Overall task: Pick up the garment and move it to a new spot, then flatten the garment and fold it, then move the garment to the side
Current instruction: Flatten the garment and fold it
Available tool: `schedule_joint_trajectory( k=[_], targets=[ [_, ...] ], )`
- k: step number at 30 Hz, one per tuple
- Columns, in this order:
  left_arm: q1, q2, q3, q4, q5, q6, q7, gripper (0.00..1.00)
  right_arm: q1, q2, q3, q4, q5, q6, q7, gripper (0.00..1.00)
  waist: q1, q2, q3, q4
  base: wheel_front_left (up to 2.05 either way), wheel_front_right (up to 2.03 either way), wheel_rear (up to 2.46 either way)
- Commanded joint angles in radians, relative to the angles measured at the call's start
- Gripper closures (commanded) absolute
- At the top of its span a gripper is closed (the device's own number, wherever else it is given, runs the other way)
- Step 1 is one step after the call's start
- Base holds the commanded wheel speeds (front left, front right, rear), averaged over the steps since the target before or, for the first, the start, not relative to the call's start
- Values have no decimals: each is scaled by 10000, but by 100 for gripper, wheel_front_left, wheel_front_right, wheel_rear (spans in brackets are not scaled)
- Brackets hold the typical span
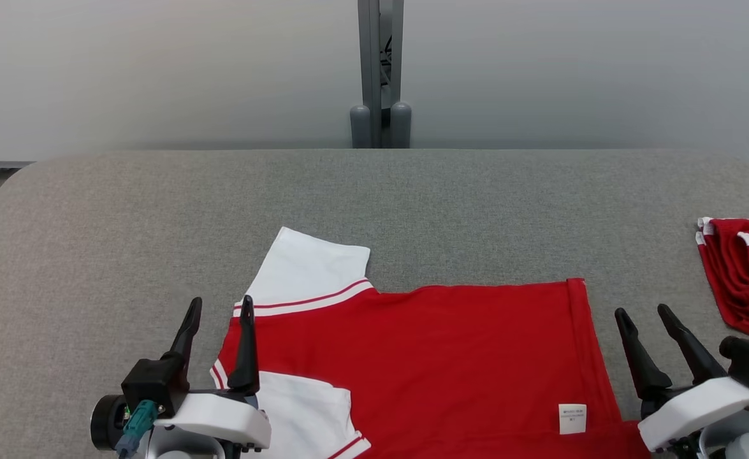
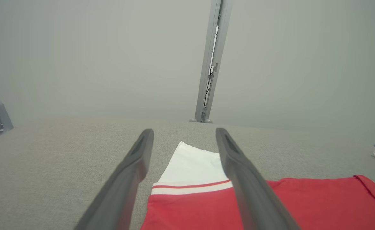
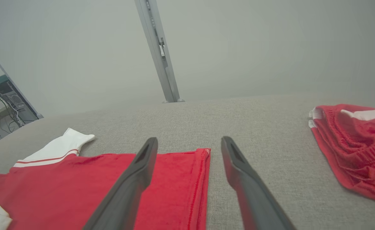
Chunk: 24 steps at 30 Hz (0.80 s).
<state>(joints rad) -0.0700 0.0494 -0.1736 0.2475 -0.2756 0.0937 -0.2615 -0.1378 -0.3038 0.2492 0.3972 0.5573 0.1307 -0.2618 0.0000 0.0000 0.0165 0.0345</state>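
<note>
A red garment (image 1: 438,357) with white sleeves lies spread flat on the grey fabric-covered desk (image 1: 94,210), at the middle of the near edge and reaching a little toward the left side. Its stitched hem (image 1: 581,344) faces the desk's right edge and its sleeves point left. The far sleeve (image 1: 310,268) angles toward the far edge, white with a thin red stripe where it meets the red body. The near sleeve (image 1: 310,414) is folded over the red cloth at the near edge. A small white label (image 1: 572,419) sits on the red cloth close to the hem's near end.

The left end effector (image 1: 220,306) hangs at the garment's sleeve end with its two dark fingers spread wide and nothing between them. In the head view its inner finger crosses the shoulder of the garment, and its outer finger is over bare desk. Whether either finger touches the cloth cannot be told.

The right end effector (image 1: 640,311) is just beyond the hem, also spread wide and holding nothing. In the right wrist view one finger lies across the hem area and the other is over bare desk.

A second red piece of clothing with white trim (image 1: 741,274) lies bunched at the desk's right edge, well apart from the garment. Behind the far edge a grey metal post (image 1: 380,70) stands against a pale wall.
</note>
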Motion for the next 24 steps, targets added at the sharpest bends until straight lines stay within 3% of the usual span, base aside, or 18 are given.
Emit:
schedule_joint_trajectory(
  k=[1, 7, 16, 24],
  targets=[
    [-198, 31, -79, 35, -38, 32, -32, 0, -314, -280, 207, 189, 258, 2, -50, 0, 0, 0, 143, 76, 0, 0, 0],
    [-491, 37, -621, 165, -45, 135, -32, 0, -1689, -1034, 1284, 1518, 1434, 2, 298, 0, 0, 0, 689, 379, 0, 0, 0],
    [-1216, 35, -1451, 367, 110, 230, -33, 0, -3474, -2249, 2919, 2685, 3722, 5, 2006, 0, 0, 0, 1528, 1085, 0, 0, 0],
    [-1363, 34, -1659, 224, -5, 400, -33, 0, -4177, -2762, 4337, 3268, 4841, 4, 2375, 0, 0, 0, 1841, 1401, 0, 0, 0]
  ],
)
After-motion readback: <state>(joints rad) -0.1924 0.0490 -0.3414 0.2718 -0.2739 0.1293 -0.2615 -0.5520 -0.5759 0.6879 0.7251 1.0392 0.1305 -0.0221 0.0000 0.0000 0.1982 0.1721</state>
